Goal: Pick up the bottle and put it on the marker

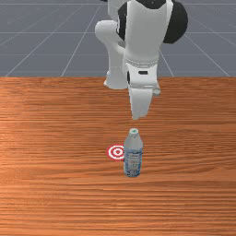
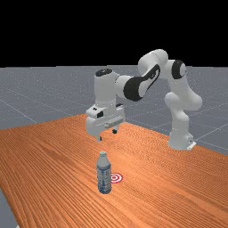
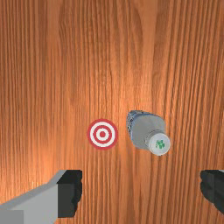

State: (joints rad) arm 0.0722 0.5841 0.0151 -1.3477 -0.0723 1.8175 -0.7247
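Above the table, my gripper point(image 2: 107, 135) hangs open over the bottle point(image 2: 104, 174) in the far view, with a gap between its fingertips and the cap. The clear bottle with a blue-printed label stands upright. The front view has the bottle point(image 1: 133, 156) partly covering the right edge of the red-and-white ringed marker point(image 1: 117, 152). In the wrist view the gripper point(image 3: 141, 192) has its fingers wide apart, and the bottle point(image 3: 148, 128) and marker point(image 3: 103, 134) lie side by side, apart, beyond the fingertips.
The orange-brown wooden table point(image 1: 55, 138) extends around the bottle and marker. The arm's base point(image 2: 180, 140) stands at the table's far side in the front view, at the far view's right.
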